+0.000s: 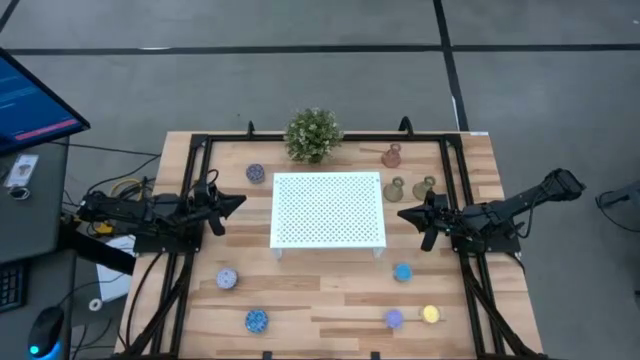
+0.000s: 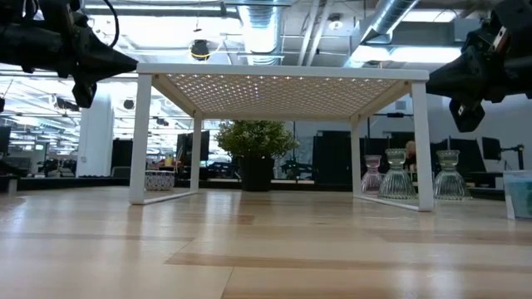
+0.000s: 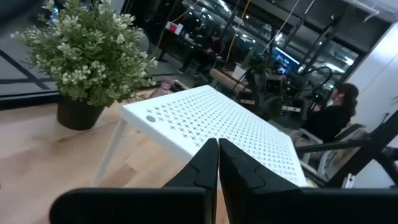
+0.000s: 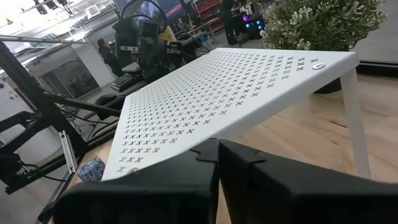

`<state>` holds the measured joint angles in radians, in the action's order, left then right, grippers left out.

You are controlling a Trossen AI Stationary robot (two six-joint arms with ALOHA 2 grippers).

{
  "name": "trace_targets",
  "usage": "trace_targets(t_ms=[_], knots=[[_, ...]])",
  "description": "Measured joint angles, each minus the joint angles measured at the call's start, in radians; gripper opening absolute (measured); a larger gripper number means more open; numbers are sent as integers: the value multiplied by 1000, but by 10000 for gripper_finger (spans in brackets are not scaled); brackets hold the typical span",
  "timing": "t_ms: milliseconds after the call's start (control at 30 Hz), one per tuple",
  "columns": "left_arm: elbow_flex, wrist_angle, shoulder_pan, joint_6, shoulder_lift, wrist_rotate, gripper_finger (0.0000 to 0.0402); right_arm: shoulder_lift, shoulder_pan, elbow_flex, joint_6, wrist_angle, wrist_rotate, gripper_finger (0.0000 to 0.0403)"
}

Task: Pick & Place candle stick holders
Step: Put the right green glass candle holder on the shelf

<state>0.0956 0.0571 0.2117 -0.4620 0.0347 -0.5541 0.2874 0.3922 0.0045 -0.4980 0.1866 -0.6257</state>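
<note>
Three vase-shaped holders stand upright on their bases at the far right: a pink-brown one (image 1: 391, 156) and two dull green ones (image 1: 395, 189) (image 1: 424, 187). Six pucks lie flat on the table: speckled (image 1: 255, 173), lilac (image 1: 227, 278), speckled blue (image 1: 257, 320), blue (image 1: 402, 272), purple (image 1: 394, 318), yellow (image 1: 430, 314). My left gripper (image 1: 238, 202) is shut and empty, in the air left of the white tray (image 1: 328, 210). My right gripper (image 1: 402, 213) is shut and empty, in the air right of the tray. Both point at the tray, about level with its top (image 2: 283, 73).
The white perforated tray stands on thin legs (image 2: 141, 137) at the table's middle, between the two grippers. A bushy potted plant (image 1: 312, 135) stands just behind it. A black frame rail (image 1: 190, 200) runs along the table's sides. A monitor (image 1: 30, 100) stands off the table's left.
</note>
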Motion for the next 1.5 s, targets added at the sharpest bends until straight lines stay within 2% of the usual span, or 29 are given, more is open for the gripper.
trace_targets(t_ms=[333,600,967,1200,1367,1500], knots=[[0,-97,0,-25,0,1,12,0,0,0,-8,12,0,1],[0,-163,0,-27,0,5,12,0,-8,0,-126,18,-3,1],[0,-388,0,-34,0,-3,12,0,-8,0,-270,58,1,1],[0,-505,0,-42,0,-25,12,-1,-33,65,-51,94,-33,14],[0,-611,0,-101,20,-50,13,35,-95,224,218,88,-37,69],[42,-757,0,-43,96,-26,29,97,-154,390,343,9,-113,124]])
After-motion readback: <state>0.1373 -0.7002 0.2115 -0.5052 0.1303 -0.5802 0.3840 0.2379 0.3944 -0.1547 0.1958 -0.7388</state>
